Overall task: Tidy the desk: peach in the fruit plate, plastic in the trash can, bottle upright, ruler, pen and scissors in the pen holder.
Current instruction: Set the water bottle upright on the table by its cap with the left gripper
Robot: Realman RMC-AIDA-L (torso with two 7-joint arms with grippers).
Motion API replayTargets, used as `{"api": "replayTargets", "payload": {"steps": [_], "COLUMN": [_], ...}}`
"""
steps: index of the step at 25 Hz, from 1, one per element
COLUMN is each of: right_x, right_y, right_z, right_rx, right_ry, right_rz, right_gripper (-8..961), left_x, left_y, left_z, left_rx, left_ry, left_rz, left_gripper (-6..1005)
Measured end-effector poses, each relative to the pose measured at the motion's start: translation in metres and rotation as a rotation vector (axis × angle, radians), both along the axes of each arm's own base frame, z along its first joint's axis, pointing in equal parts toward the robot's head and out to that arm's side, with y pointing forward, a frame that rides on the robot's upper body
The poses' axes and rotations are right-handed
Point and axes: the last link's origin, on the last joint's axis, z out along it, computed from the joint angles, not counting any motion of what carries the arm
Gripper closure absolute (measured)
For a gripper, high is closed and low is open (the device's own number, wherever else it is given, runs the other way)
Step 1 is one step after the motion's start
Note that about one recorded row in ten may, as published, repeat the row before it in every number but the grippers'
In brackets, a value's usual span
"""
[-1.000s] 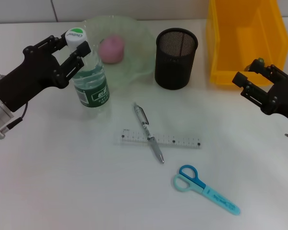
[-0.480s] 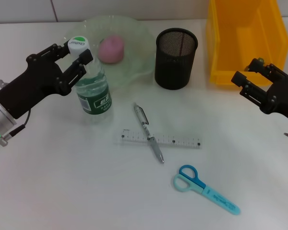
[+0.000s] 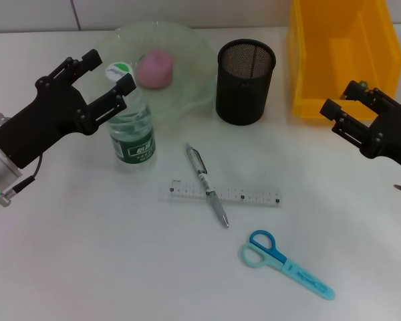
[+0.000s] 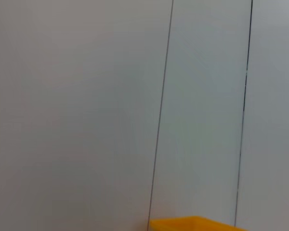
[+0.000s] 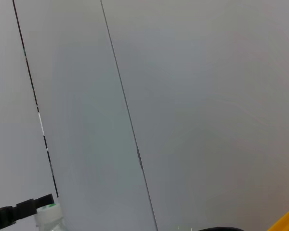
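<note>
From where I'm sitting the yellow trash can is cut off at the top edge of the head view, and I can't spot any plastic scrap anywhere. Both wrist views are mostly blank wall; the left one catches only a sliver of yellow bin rim, the right one just the bottle's cap, a bit of the left gripper's finger, the pen holder's rim and a yellow bin edge.

The fruit plate has the peach in it already. The bottle stands upright just in front of the plate, left gripper with fingers spread apart on either side of the cap, not clamped. Right gripper hovers near the bin, fingers apart, holding nothing.

Pen holder looks empty as far as I can see. Ruler lies flat, pen crossing over it, scissors apart toward the front, with open desk round them.
</note>
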Motion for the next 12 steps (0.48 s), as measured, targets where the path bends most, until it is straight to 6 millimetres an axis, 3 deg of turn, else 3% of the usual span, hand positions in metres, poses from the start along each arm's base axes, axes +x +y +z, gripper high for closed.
{"api": "replayTargets", "payload": {"steps": [6,12], "right_x": [-0.002,-0.017], "right_y": [0.002,0.015], "right_z": [0.002,0.026], "right_rx": [-0.007,-0.153], "right_ry": [0.003,-0.039], "right_rz": [0.012,0.093], "right_gripper": [271,271], "left_x": [0.001,-0.009], "left_y": [-0.014,-0.045], "left_z": [0.013,0.026], "left_rx": [0.023,-0.079], "left_ry": [-0.067,-0.095], "left_rz": [-0.053,-0.108], "left_gripper": [206,210]}}
